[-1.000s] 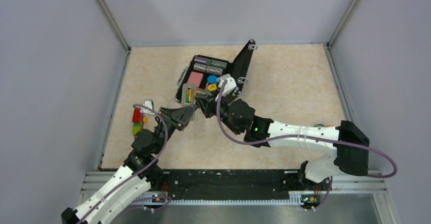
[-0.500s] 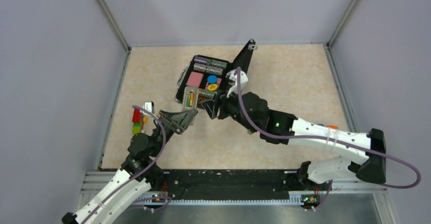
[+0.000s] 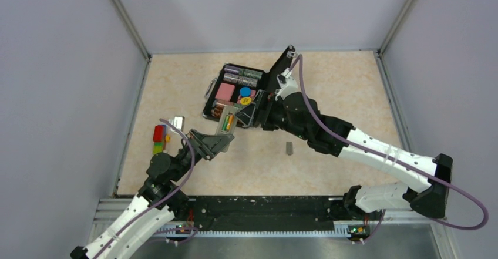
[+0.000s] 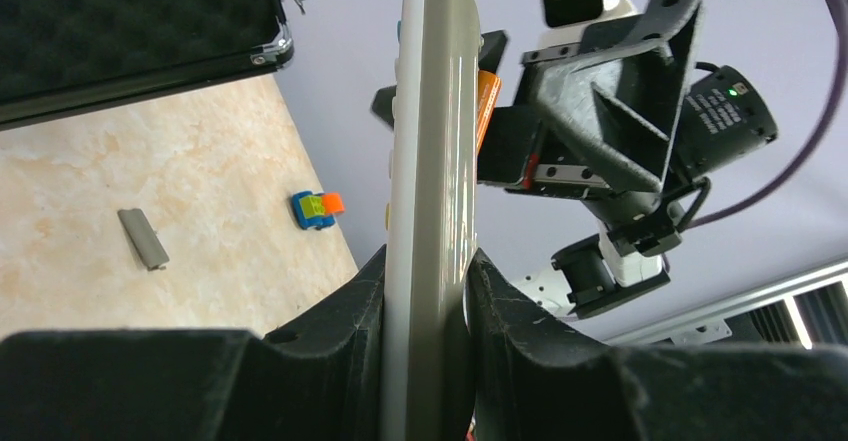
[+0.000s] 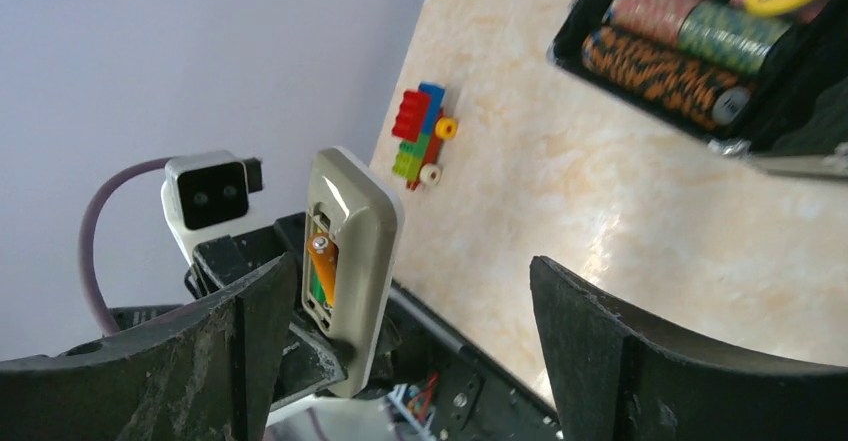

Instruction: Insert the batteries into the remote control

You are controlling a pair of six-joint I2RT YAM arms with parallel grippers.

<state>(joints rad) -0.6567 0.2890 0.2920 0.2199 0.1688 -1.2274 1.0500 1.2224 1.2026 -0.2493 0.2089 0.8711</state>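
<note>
Beige tabletop [image 3: 335, 94]; mid-frame, left gripper [image 4: 425, 296] pinched remote [image 3: 228, 122] upright, batteries [image 5: 319, 263] in its open bay. Right gripper [image 3: 245, 114] spread, empty, just beside. Risk: orange one looked unseated and could drop; cover [image 3: 289, 148] lay right of centre.

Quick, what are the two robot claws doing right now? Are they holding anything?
Left claw: closed on the remote control.
Right claw: open, holding nothing.
</note>
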